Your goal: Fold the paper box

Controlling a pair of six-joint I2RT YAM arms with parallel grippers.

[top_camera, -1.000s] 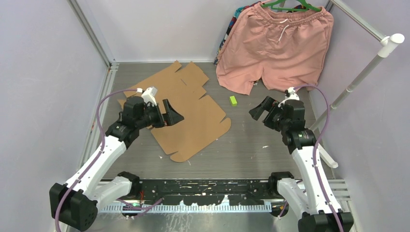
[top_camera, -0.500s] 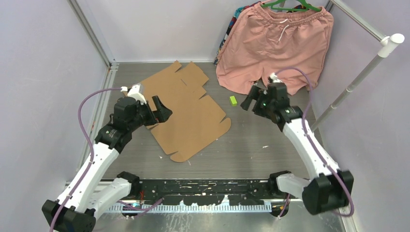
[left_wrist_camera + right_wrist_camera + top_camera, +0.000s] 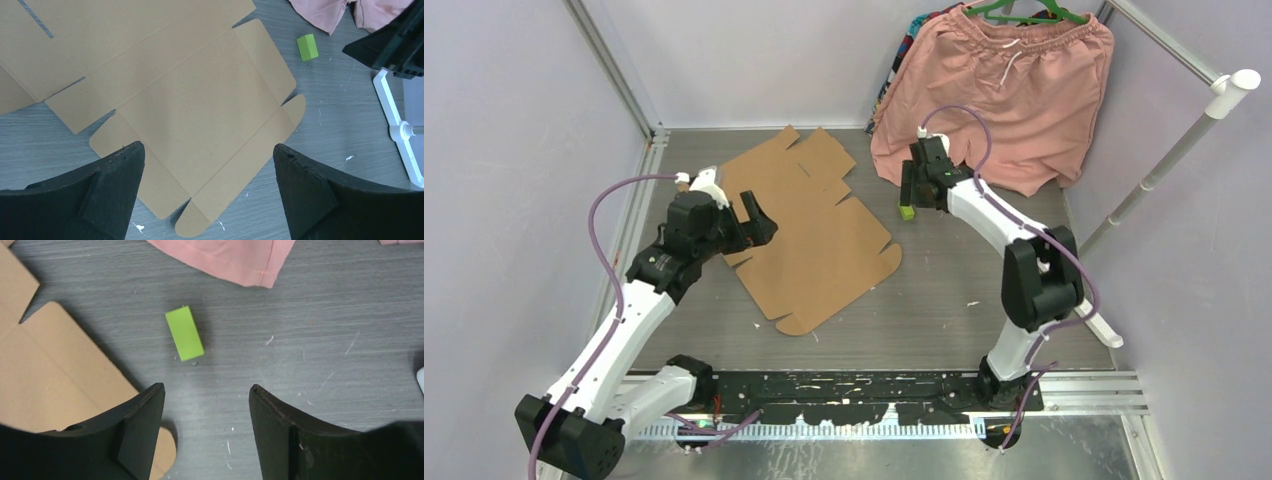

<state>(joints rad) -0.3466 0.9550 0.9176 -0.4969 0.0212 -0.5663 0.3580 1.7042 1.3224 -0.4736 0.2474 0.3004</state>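
- The paper box (image 3: 814,235) lies as a flat, unfolded cardboard sheet on the left half of the table (image 3: 944,290), its flaps and notched tabs spread out and one corner reaching toward the back wall.
- No flap is raised and no wall is formed, so the folding appears not to have begun; every fold is left to make.
- The left gripper (image 3: 759,222) hovers over the sheet's left part, jaws wide apart and holding nothing; its wrist camera looks at a slant onto the main panel between the two fingers.
- The right gripper (image 3: 911,195) hangs off the sheet, just past its right edge, above a small green block (image 3: 907,211) on the bare table.
- Its jaws stand apart at a moderate gap with nothing between them; in its wrist view the block lies ahead of the fingertips, untouched.
- Pink shorts (image 3: 994,100) hang on a hanger at the back right, their hem draping onto the table near the block.
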